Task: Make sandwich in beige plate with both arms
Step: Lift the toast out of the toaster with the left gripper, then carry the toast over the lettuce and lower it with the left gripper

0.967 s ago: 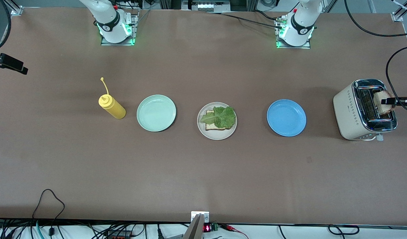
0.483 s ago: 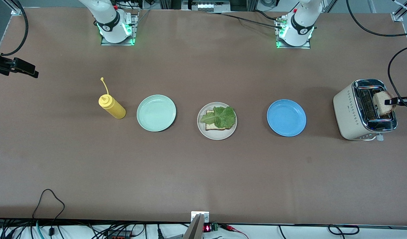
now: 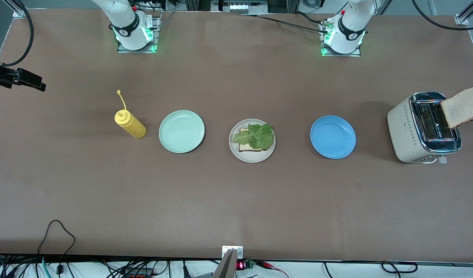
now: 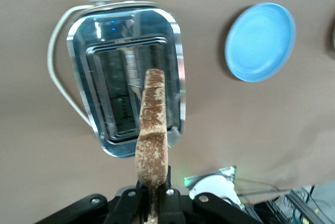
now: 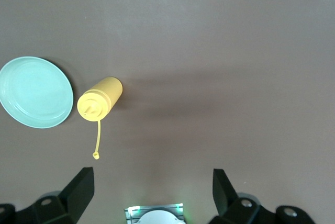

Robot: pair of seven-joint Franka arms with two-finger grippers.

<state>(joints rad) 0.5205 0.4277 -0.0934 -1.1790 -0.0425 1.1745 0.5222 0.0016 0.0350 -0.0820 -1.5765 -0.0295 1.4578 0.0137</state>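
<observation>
The beige plate (image 3: 255,156) sits mid-table with one bread slice (image 3: 245,147) on it and a ruffled green lettuce leaf (image 3: 258,135) on top. My left gripper (image 4: 153,190) is shut on a second toasted slice (image 4: 152,130) and holds it upright in the air above the toaster (image 4: 104,77). In the front view the slice (image 3: 463,107) shows at the frame edge over the toaster (image 3: 408,129). My right gripper (image 5: 152,182) is open and empty, high above the yellow bottle's end of the table; it also shows in the front view (image 3: 18,76).
A yellow squeeze bottle (image 3: 130,124) stands beside a mint green plate (image 3: 181,131) toward the right arm's end. A blue plate (image 3: 333,137) lies between the beige plate and the toaster. Cables run along the table's near edge.
My left gripper has lifted the toasted slice up out of the toaster slot. My right gripper shifted slightly inward over the table edge, then stayed still.
</observation>
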